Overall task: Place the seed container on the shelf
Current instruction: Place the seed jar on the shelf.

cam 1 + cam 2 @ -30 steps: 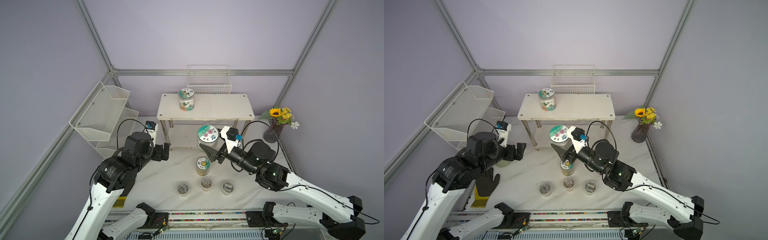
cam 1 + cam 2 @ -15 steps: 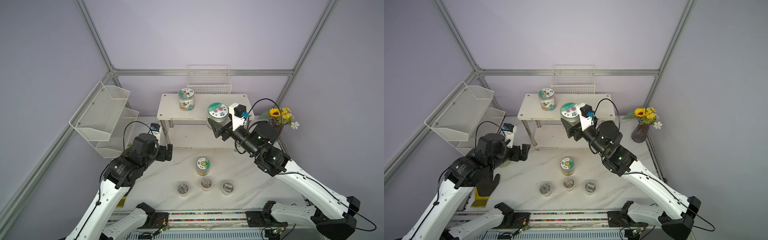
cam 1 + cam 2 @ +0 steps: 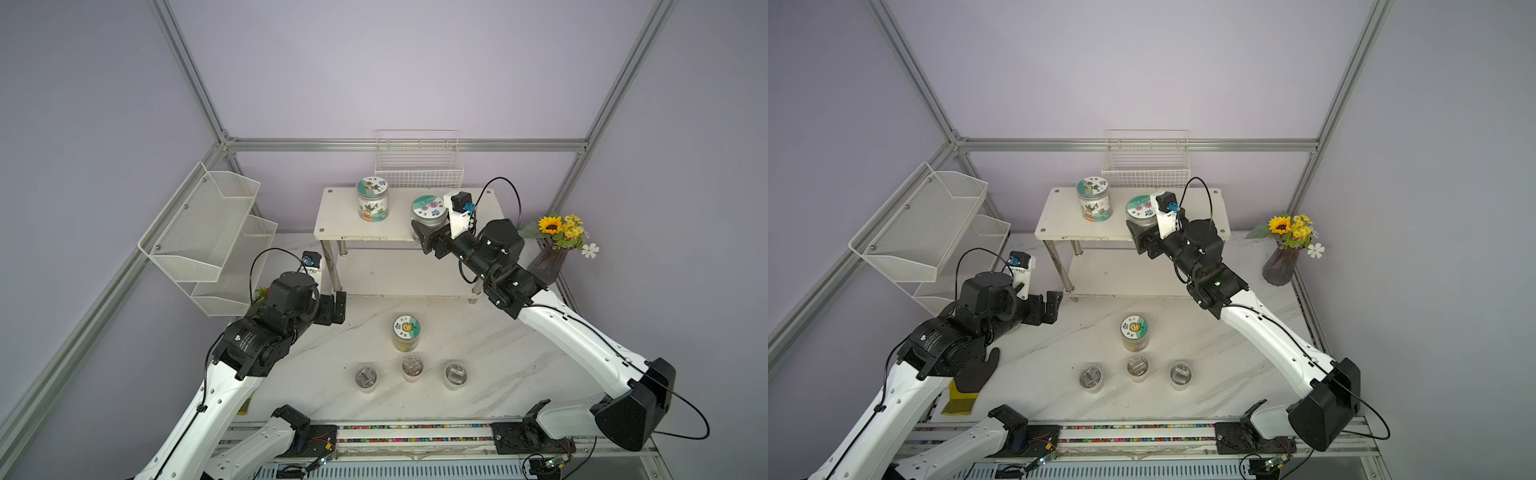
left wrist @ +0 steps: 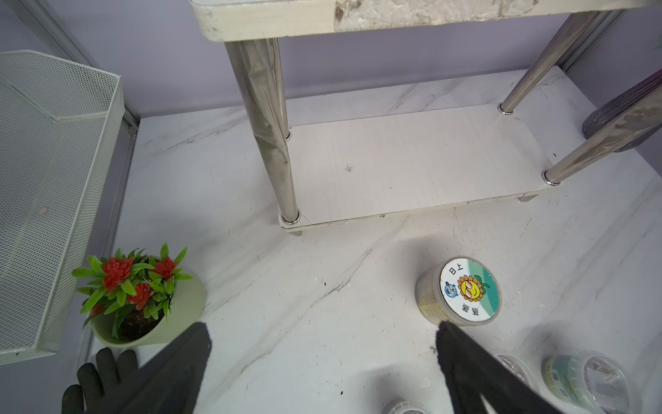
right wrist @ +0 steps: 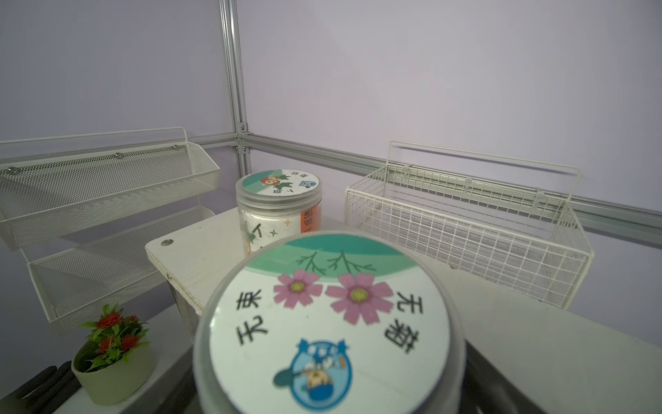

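- The right gripper point(image 3: 428, 236) is grasping the seed container point(image 3: 429, 208) with its fingers clenched around the clear body, just under the flowered lid.
- The container is hanging upright over the front edge of the shelf point(image 3: 345, 222), on the top board. It is near the other jar point(image 3: 372, 199) standing there, at about 4 o'clock from it.
- In the right wrist view the lid point(image 5: 329, 322) is filling the lower middle of the frame, so I cannot tell whether the base is touching the board.
- The left gripper point(image 3: 338, 307) is hovering high over the worktop point(image 3: 490, 345), fingers released and holding nothing. It is at about 9 o'clock from the sunflower-lid jar point(image 3: 406, 330).
- Letting go here is looking risky: part of the base may be overhanging the front edge, so the container could tip off toward 6 o'clock.
- Pushing toward 12 o'clock while too low could catch the base on the board's edge and twist the container in the fingers.
- Drifting toward 10 o'clock could knock the other jar, and overshooting toward 12 o'clock could hit the wire basket point(image 3: 417, 172).
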Controlling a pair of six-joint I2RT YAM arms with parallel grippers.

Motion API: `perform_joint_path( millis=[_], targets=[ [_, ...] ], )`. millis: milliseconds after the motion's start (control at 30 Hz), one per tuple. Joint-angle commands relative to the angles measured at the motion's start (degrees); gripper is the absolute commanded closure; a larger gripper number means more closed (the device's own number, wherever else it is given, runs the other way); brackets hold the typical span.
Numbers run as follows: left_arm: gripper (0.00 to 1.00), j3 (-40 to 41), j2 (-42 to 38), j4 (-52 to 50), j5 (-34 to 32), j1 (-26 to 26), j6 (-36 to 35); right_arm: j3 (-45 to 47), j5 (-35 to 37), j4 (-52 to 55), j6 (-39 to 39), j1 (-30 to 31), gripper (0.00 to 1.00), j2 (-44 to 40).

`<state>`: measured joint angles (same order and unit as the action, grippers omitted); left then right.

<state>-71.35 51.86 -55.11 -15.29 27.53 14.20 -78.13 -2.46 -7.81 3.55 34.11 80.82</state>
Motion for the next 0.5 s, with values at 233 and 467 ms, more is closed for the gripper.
perform_joint_path(
  millis=[233,467],
  targets=[
    [0.00,-1.51,-1.57,0.18,-1.07,-0.81,-0.83,-6.03,-1.64,-7.70,-0.04,-1.41,0.28,4.12],
    [0.00,-1.95,-1.23,0.36,-0.86,-0.85,-0.91,-8.78,-2.29,-7.92,-0.52,-2.52,0.28,6.96]
  ],
)
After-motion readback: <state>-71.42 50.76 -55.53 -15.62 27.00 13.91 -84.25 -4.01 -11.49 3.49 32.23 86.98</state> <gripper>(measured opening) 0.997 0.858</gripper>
